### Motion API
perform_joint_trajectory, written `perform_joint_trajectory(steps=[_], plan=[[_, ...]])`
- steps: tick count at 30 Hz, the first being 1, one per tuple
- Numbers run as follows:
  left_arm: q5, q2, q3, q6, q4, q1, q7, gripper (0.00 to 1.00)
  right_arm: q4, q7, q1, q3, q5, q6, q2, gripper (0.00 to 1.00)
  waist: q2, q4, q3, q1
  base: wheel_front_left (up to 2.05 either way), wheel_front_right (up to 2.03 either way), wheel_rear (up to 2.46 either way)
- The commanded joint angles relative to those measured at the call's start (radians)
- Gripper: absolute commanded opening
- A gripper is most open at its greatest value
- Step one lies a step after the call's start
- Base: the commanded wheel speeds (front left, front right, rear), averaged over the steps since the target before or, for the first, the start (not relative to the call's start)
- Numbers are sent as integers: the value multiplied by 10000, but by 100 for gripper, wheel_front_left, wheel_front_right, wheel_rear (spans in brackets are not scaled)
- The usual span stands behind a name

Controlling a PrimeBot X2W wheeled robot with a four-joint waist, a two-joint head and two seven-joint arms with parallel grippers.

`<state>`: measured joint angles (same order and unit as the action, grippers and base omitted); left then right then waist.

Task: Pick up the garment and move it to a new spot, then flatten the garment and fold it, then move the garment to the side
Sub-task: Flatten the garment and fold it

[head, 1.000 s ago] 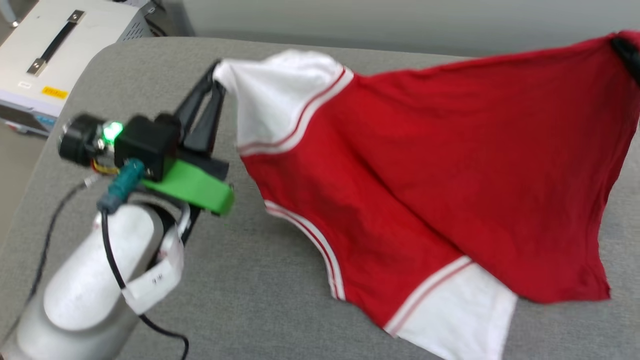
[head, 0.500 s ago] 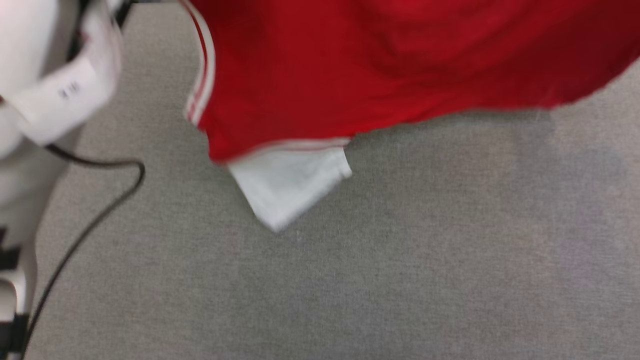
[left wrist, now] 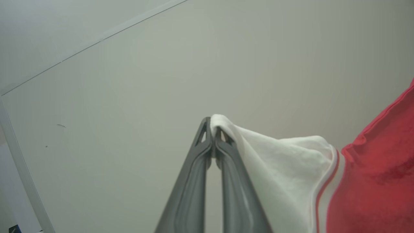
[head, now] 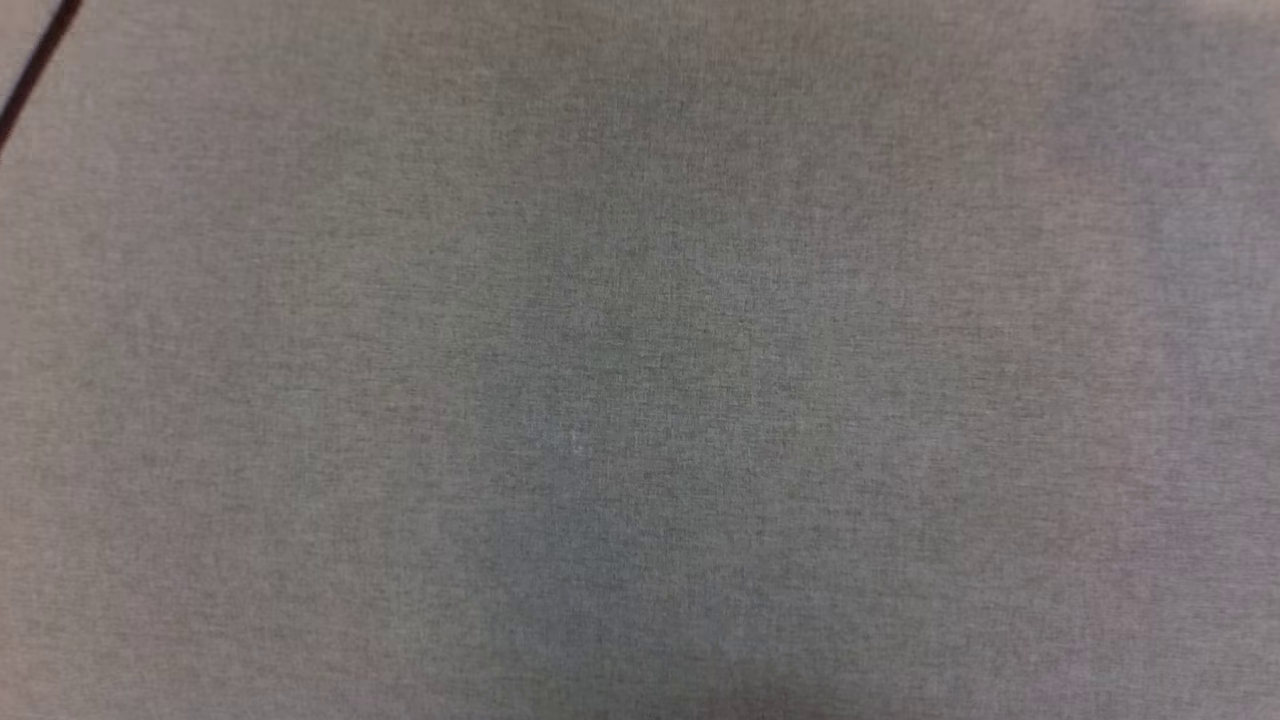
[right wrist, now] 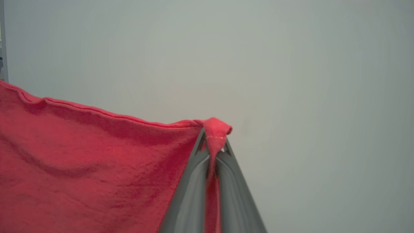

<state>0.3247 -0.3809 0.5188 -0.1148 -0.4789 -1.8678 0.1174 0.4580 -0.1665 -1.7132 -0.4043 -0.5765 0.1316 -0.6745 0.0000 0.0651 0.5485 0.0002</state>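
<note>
Pinching the tip of the white sleeve [left wrist: 278, 161] with the left gripper [left wrist: 212, 129], shut tight on the cloth at the centre of the left wrist view. Holding it high, letting the sleeve drape down and right toward the red body of the garment [left wrist: 375, 181] at the right edge. Pinching a bunched red hem corner [right wrist: 216, 127] with the right gripper [right wrist: 213, 139], likewise clamped on fabric, at the centre of the right wrist view. Drawing the hem edge taut toward the left of that frame, with red cloth hanging across the lower left. Gripping two far-apart corners, likely to spread the garment in the air and shed wrinkles before laying it down. Aiming both wrist cameras at a plain pale wall [right wrist: 307, 81], so judged lifted well off any support. Looking straight down in the head view at a bare grey fabric surface [head: 640, 360], with a thin dark cable [head: 35, 70] in the upper left corner; probably the landing spot. Judged step: carrying to the new spot, with flattening and folding not yet done. Next: lowering evenly with tension between the grips. Risks: a thin pinch slipping off the sleeve tip, or an edge tucking under on touchdown.
</note>
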Motion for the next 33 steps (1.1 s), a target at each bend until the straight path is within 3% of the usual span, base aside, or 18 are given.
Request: perform_joint_trajectory(steps=[1,9,19,21,33], plan=[[-64,20,46,-42,-293,-322,141,0,268,192,-269,-178,10,-9,86,0,0,-47,541,-2,0,0,0],[195,62,422,-117,-1718,64,925,0,1524,1158,-240,-1505,-546,-9,288,0,0,-41,858,-2,0,0,0],[908,-77,207,5,-1554,3315,1405,0,2055,2383,2120,-3465,-1746,-9,594,0,0,-69,-25,-2,0,0,0],[990,-325,152,274,-846,5113,1433,0,1905,2767,3301,-4037,-2441,-9,482,0,0,-57,-652,-2,0,0,0],[1367,-1439,512,1712,2612,11750,1058,0,369,3334,7397,-5796,-3757,-9,-799,0,0,195,-2869,-2,0,0,0]])
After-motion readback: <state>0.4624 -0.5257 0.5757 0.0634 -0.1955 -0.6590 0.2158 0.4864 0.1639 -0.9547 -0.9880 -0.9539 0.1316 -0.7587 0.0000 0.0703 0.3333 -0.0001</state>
